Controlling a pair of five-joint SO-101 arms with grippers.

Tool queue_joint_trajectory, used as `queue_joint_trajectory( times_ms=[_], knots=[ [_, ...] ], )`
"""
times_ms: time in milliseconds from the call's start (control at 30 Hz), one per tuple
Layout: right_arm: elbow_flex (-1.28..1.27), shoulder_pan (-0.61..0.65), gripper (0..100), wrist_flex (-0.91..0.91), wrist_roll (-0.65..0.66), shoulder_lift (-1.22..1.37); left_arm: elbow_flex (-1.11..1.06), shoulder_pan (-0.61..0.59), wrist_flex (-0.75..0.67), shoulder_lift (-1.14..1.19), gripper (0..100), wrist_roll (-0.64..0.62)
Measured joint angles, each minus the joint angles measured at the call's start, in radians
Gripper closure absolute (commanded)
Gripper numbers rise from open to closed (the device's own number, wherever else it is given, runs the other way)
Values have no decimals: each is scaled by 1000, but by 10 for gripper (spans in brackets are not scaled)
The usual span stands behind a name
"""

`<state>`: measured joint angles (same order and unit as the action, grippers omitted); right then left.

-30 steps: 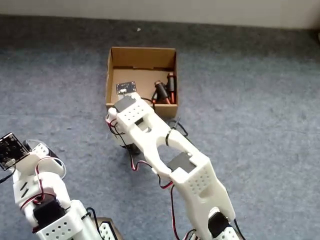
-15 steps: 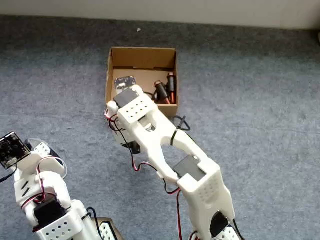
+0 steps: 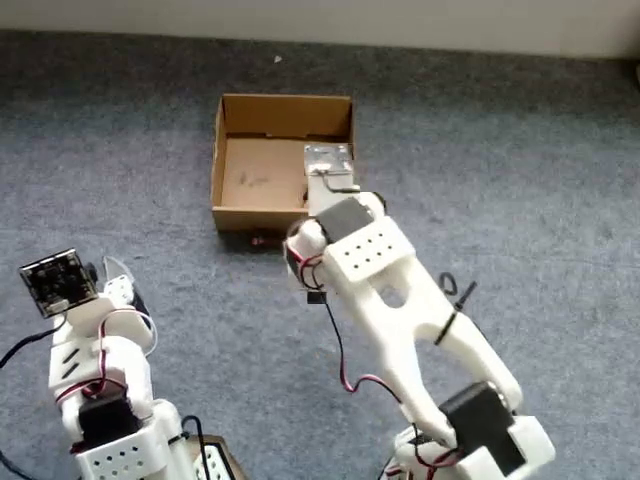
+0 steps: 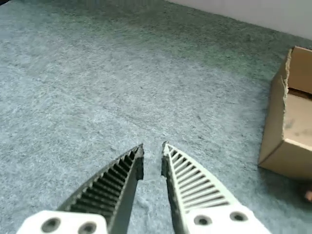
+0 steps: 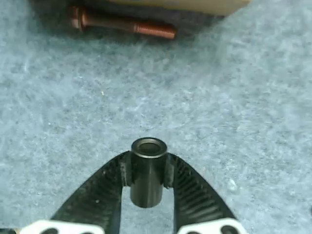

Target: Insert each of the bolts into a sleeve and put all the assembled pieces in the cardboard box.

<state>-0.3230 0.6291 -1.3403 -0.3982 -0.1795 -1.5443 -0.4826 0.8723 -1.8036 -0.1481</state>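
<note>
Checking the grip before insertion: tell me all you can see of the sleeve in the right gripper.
The sleeve is a short, smooth dark tube, metal by its look, with a round open bore, empty, at the end facing the wrist camera. It lies across the right gripper, clamped on both sides by the black ribbed fingers. It is clear of the carpet.

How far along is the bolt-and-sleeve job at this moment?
Done: cannot tell; the cardboard box shows some bare floor, the rest hidden under the right arm. In hand: the right gripper is shut on a sleeve. Left: a bolt lies unsleeved on the carpet beside the box; the left gripper is open and empty.
</note>
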Motion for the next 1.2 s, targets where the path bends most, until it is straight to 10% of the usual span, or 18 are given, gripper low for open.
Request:
queue_joint_trajectory(
  times_ms=[700, 1200],
  knots=[
    [-384, -315, 993, 385, -97, -147, 176, 299, 229, 8, 850, 107],
    [-384, -391, 993, 431, -141, -51, 551, 643, 242, 694, 844, 103]
  ],
)
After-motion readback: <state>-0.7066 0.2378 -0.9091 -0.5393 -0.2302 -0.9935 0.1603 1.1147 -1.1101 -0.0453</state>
